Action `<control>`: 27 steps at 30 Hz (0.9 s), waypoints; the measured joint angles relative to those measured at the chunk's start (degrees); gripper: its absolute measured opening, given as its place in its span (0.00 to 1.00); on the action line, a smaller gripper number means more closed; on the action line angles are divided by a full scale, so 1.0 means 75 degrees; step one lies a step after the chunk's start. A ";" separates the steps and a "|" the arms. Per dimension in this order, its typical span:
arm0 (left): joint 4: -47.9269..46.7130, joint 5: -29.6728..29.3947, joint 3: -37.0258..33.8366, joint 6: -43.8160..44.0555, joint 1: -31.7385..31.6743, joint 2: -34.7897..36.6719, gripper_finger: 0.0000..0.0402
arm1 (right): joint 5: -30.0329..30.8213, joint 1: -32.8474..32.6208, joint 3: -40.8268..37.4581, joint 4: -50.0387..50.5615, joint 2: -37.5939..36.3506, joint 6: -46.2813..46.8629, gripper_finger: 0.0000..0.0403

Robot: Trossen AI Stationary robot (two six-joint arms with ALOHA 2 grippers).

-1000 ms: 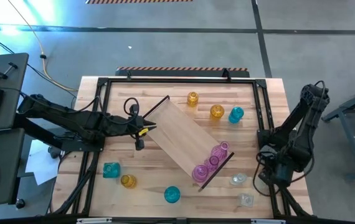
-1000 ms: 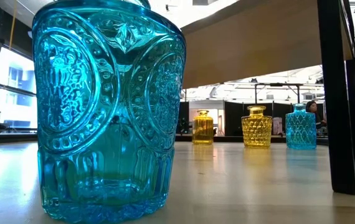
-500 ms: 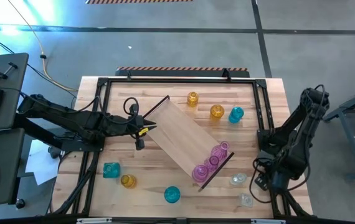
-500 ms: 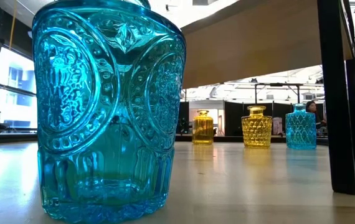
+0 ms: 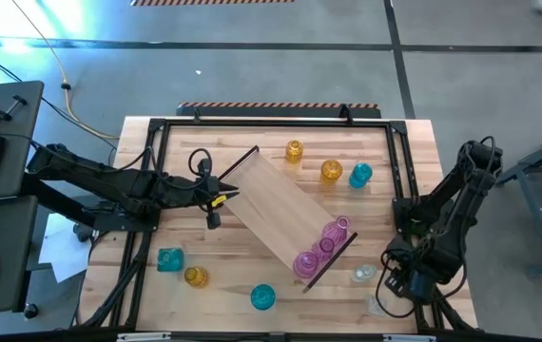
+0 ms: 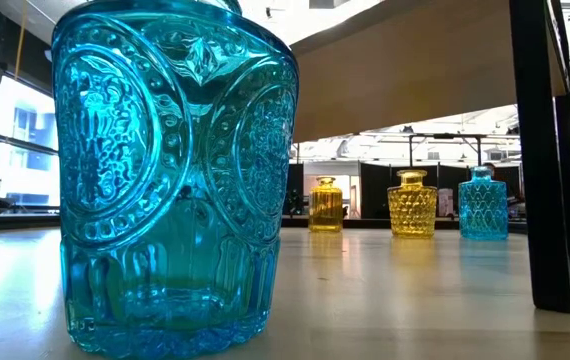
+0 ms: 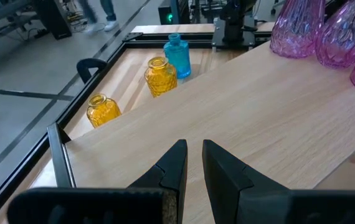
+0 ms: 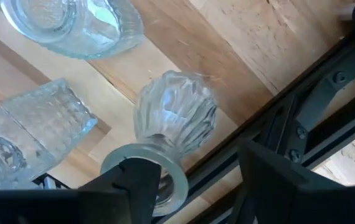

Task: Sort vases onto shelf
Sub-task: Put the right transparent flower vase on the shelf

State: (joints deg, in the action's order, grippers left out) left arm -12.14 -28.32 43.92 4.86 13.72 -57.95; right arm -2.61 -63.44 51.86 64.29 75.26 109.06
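1. The right gripper (image 8: 190, 174) hangs over the table's near right corner, its fingers spread wide on either side of a clear vase (image 8: 174, 118) without pinching it
2. The left gripper (image 7: 193, 165) sits at the far-left end of the shelf (image 5: 285, 214), fingers drawn close with only a thin slit between, holding nothing I can make out
3. Two more clear vases (image 8: 71, 22) stand just beside the flanked one, and the black table frame (image 8: 302, 118) runs close behind it
4. The shelf lies diagonally across the table, its long axis running from far left to near right; three pink vases (image 5: 320, 249) cluster at its near-right end
5. Two amber vases (image 5: 331, 170) and a teal vase (image 5: 360, 175) stand beyond the shelf's far side; two teal vases (image 5: 262, 297) and an amber one (image 5: 195, 276) stand along the near edge
6. No readable writing shows
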 joint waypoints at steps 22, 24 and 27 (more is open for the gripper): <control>0.0243 0.0009 0.0003 -0.0136 -0.0001 0.0000 0.11 | -0.0435 0.0320 0.0108 0.1049 -0.0366 -0.0890 0.02; 0.0239 0.0009 0.0003 -0.0136 -0.0003 0.0000 0.11 | -0.0270 0.0428 0.0309 0.1408 -0.0477 -0.0971 0.02; 0.0239 0.0009 0.0003 -0.0137 -0.0003 0.0000 0.11 | 0.0114 0.0546 0.0694 0.1808 -0.0571 -0.1154 0.01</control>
State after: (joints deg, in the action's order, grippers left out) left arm -10.35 -28.25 43.94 3.84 13.69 -57.95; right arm -1.76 -59.35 57.06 77.86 70.98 100.40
